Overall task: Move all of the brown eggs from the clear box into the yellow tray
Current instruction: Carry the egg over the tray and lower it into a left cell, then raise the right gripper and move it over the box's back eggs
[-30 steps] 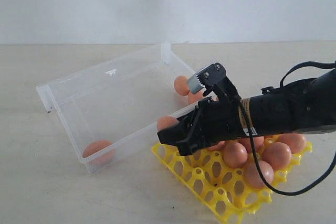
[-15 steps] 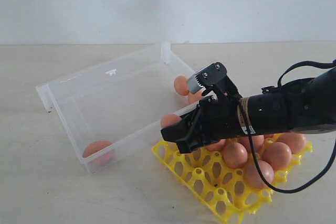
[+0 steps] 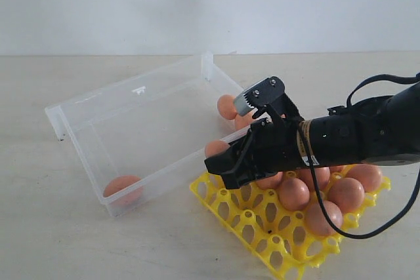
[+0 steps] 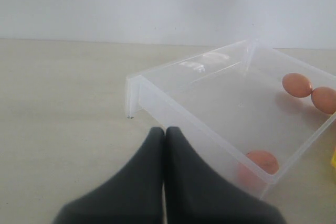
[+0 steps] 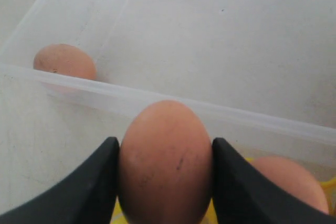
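Most eggs [image 3: 294,193] are trayed; one is clamped by the right gripper [image 5: 165,179] (three left in box [image 3: 151,129]).

We see a plain pale wall [image 3: 197,4] behind, a beige, faintly grained tabletop [image 3: 59,240] meeting it in a straight line; we find soft, even light, faint shadows only
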`<state>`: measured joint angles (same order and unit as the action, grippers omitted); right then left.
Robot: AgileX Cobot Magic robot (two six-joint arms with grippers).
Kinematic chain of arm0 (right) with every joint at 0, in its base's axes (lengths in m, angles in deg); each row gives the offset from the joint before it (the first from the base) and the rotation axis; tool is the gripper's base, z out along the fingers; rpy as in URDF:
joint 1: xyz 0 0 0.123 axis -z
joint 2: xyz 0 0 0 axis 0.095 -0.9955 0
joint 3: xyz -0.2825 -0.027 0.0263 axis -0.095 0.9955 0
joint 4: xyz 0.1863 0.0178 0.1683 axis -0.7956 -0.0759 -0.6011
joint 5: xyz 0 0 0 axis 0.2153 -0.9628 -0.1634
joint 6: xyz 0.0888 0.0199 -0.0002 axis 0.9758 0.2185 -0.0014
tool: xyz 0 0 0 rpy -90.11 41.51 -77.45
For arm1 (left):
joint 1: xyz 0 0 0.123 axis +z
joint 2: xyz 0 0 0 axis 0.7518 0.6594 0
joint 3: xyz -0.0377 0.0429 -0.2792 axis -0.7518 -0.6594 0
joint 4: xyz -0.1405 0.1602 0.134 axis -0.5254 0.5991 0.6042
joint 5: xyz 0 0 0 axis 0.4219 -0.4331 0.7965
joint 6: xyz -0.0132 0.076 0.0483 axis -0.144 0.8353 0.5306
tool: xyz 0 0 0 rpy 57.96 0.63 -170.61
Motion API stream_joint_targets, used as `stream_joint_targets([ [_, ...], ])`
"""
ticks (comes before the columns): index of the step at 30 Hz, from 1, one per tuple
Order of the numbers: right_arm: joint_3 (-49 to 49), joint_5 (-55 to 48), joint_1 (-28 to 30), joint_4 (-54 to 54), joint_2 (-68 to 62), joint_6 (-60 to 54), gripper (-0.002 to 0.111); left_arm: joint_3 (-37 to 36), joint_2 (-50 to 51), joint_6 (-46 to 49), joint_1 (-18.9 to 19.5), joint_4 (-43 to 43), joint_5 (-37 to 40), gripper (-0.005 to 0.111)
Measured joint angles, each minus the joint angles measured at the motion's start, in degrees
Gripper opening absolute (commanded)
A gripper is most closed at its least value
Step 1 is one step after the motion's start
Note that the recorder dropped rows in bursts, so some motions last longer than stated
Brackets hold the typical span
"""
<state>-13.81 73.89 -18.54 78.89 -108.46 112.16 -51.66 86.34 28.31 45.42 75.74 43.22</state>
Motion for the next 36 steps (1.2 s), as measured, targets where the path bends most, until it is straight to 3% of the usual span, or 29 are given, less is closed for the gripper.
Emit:
stream_joint_targets([
  [8,0.00,0.00,0.00,0.00,0.00,1.04,0.049,0.00,0.00,0.00,0.00,0.00,0.00,-0.004],
  [10,-0.08,0.11,0.00,0.00,0.00,1.65,0.053,0.00,0.00,0.00,0.00,0.00,0.00,-0.004],
  [29,-1.04,3.04,0.00,0.24,3.58,3.20,0.052,0.00,0.00,0.00,0.00,0.00,0.00,-0.004],
  [30,-2.85,3.17,0.00,0.10,6.00,3.25,0.049,0.00,0.00,0.00,0.00,0.00,0.00,-0.004],
  [31,-5.01,3.30,0.00,0.00,7.99,3.34,0.039,0.00,0.00,0.00,0.00,0.00,0.00,-0.004],
  [32,-8.01,3.59,-0.16,-0.38,10.56,3.34,0.027,0.00,0.00,0.00,0.00,0.00,0.00,-0.004],
  [33,-10.46,3.42,-0.92,-0.48,12.60,3.34,0.005,0.00,0.00,0.00,0.00,0.00,0.00,-0.004],
  [36,-20.04,-3.75,-8.38,2.44,15.90,1.70,0.000,0.00,0.00,0.00,0.00,0.00,0.00,-0.004],
])
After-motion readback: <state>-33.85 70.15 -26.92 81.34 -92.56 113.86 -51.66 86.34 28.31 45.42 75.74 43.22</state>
